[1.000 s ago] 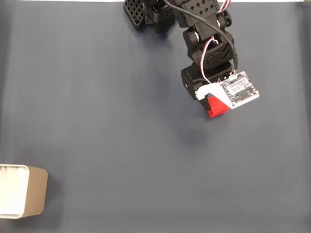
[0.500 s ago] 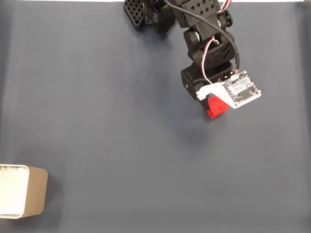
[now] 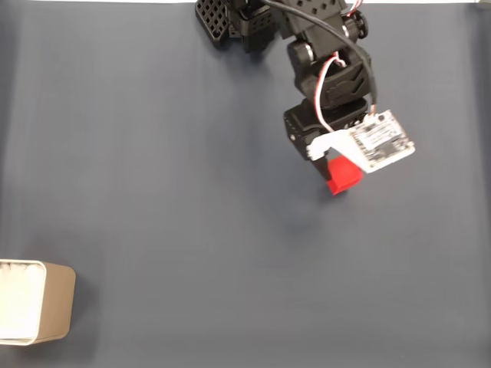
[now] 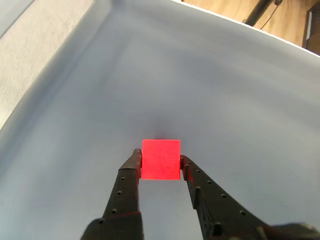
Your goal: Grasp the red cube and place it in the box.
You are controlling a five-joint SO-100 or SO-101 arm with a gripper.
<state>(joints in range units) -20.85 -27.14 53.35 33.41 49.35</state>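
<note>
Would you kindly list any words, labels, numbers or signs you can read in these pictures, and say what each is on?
No text can be read.
Circuit board on the arm: small markings, too small and blurred to read in the fixed view.
Red cube, held between the hand's fingers: plain faces.
Box: no label visible.

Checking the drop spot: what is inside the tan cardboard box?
In the fixed view, the tan rounded-corner box shows only a white inside at the picture's left edge; its far part is cut off, so any contents there cannot be seen.
</note>
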